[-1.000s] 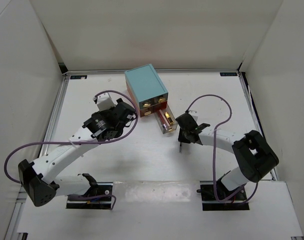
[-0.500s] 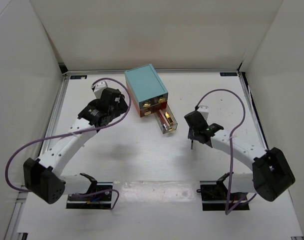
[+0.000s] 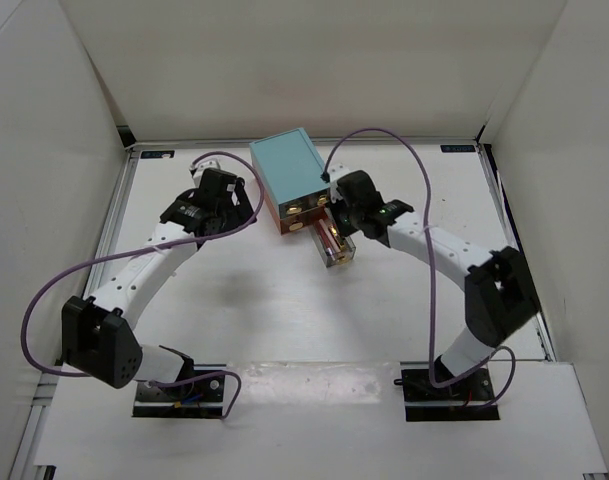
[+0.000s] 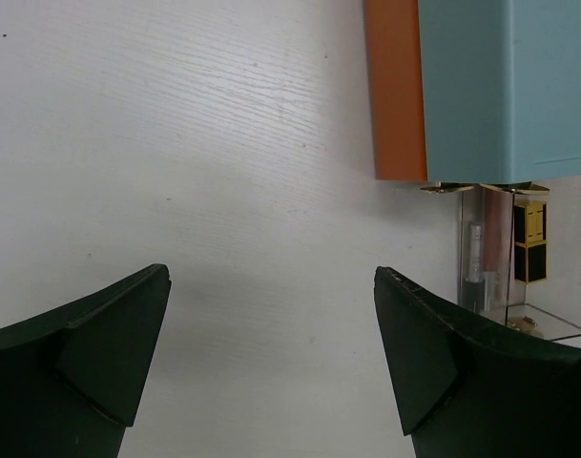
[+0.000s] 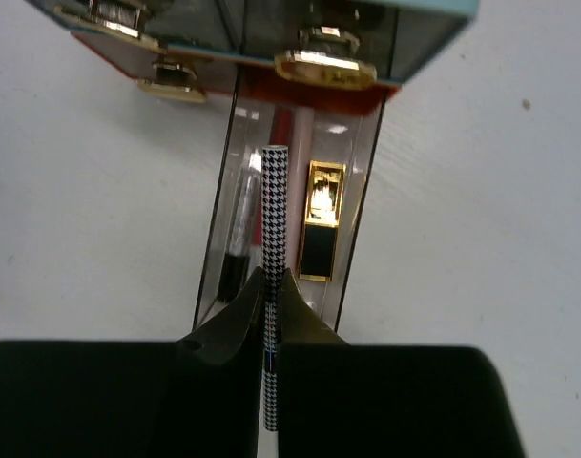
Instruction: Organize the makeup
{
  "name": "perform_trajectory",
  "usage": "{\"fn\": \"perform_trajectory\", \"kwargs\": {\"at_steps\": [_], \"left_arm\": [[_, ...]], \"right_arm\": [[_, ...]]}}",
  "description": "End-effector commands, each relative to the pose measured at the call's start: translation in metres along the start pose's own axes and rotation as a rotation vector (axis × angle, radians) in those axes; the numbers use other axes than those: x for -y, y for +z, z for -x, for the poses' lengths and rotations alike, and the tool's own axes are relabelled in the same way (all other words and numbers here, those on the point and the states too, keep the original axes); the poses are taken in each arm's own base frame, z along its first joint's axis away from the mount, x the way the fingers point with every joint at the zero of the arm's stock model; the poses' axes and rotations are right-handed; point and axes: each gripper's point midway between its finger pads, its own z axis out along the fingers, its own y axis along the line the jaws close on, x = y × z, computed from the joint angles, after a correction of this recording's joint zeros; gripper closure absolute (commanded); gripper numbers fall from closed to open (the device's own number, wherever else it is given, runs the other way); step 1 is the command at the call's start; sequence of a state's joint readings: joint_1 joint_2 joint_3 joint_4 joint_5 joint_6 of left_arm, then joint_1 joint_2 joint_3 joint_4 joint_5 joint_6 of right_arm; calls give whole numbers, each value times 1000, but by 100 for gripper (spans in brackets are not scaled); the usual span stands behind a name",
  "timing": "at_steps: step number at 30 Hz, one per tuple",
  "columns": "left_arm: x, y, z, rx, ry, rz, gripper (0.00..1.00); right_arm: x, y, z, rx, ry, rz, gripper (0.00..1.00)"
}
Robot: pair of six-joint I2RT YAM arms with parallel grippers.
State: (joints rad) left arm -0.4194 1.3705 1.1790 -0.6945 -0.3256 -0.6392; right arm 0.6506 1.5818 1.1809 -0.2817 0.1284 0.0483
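Observation:
My right gripper (image 5: 272,281) is shut on a slim black-and-white houndstooth stick (image 5: 275,210), which hangs lengthwise over the pulled-out clear drawer (image 5: 362,239) of the teal box (image 3: 292,178). In that drawer lie a gold lipstick tube (image 5: 321,221) and a silver tube (image 5: 240,224). From above, the right gripper (image 3: 336,215) sits over the drawer (image 3: 339,255). My left gripper (image 4: 271,277) is open over bare table, left of the box's orange side (image 4: 397,91). The top view shows that left gripper (image 3: 242,203) beside the box. Red and pink tubes also show in the drawer.
Two gold handles (image 5: 324,67) stick out of the box front above the drawer. White walls enclose the table at the back and both sides. A purple cable (image 3: 424,190) loops above the right arm.
The right gripper closed on the stick on the table right of the drawer and carried it up over the drawer. The left arm came down a little, staying open.

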Motion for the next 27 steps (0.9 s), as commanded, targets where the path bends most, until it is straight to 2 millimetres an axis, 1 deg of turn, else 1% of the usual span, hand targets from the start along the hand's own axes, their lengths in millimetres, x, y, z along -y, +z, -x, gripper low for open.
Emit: {"fn": "perform_trajectory", "kwargs": {"at_steps": [1,2,3,5,7,8,10,11,12,13,14,15,16,17,18,19,20,21,22,23,24,25,26,27], "left_arm": [[5,-17,27,63,-13,-55,2],[1,-16,27,55,-13,-45,2],[-2,-18,29,57,-16,-42,2],[-4,-17,27,48,-18,-38,2],[-6,-15,29,47,-21,-40,2],[-7,-15,27,43,-18,-41,2],[-6,-14,27,38,-15,-47,2],[-5,-13,29,44,-15,-51,2],[-3,-10,28,33,-15,-58,2],[-1,-9,29,31,-14,-68,2],[5,-10,36,45,-15,-86,2],[11,-8,35,31,-14,-109,2],[17,-8,37,29,-17,-131,1],[26,-9,46,45,-24,-161,2],[32,-9,49,43,-25,-182,2],[40,-3,46,17,-23,-208,2],[48,-5,52,20,-28,-234,2],[54,-3,54,17,-34,-252,2],[60,3,52,-4,-32,-271,2],[64,7,52,-11,-38,-280,2],[71,9,57,-3,-42,-298,2],[75,19,53,-25,-42,-298,2],[81,21,59,-21,-47,-308,2],[85,27,61,-21,-47,-312,4]], "right_arm": [[-5,18,19,7,-75,36,100],[-5,21,16,-14,-75,36,100],[-6,29,12,-33,-65,36,100],[-4,36,7,-27,-56,22,100],[-3,39,3,-19,-54,17,100],[-2,41,-1,-23,-53,11,97],[1,44,0,-17,-54,-7,87],[0,46,0,-22,-19,-14,85],[0,48,-5,-45,-21,-15,73],[1,47,-4,-48,-21,-18,65],[-3,46,2,-41,-17,-10,62],[-2,45,2,-45,-19,-13,62],[-2,42,3,-43,-16,-15,56],[-5,40,7,-30,-14,-12,51],[-5,34,13,-10,-14,-11,48],[-8,31,15,-7,-18,-3,47],[-7,27,17,0,-18,-6,47],[-8,17,22,15,-5,-8,47],[-9,13,16,6,-3,-7,47],[-7,9,14,9,5,-12,52],[-7,4,13,16,10,-12,56],[-7,-7,8,22,20,-6,63],[-6,-12,3,15,23,-2,72],[-7,-14,-14,-12,38,-2,77]]}}
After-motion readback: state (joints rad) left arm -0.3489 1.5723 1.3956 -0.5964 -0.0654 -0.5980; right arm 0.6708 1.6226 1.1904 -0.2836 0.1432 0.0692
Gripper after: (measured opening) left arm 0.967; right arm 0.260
